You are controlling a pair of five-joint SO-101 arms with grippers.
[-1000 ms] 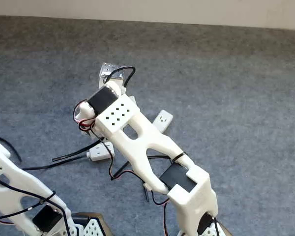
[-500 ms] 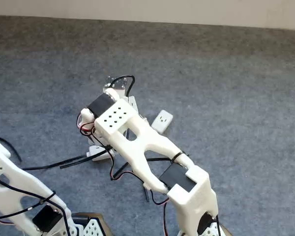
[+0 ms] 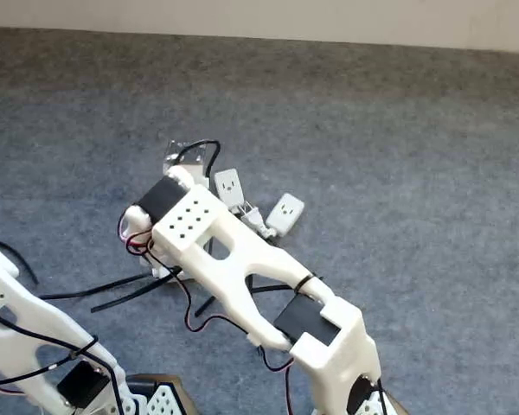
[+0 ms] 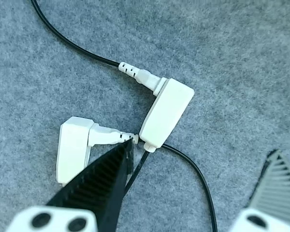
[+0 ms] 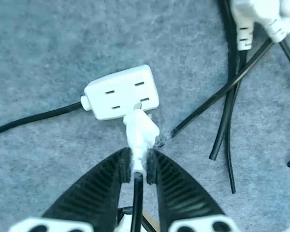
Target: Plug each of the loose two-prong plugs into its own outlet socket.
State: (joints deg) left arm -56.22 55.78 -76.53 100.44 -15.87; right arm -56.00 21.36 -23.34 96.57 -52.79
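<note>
Near: my right jaws point(image 5: 138, 155) are pinching narrow on the tail of a white two-prong plug point(image 5: 141, 131), right where its black cord leaves it. The prongs are touching one socket of the white outlet block point(image 5: 121, 92) just ahead; seated or not, I cannot tell. Loose black cords point(image 5: 227, 96) are lying beside that block.

Farther: my left jaws point(image 4: 201, 149) are hanging wide, holding nothing, above a second outlet block point(image 4: 166, 113) and a third block point(image 4: 73, 147) just beside it. Both are lying off to the left.
</note>
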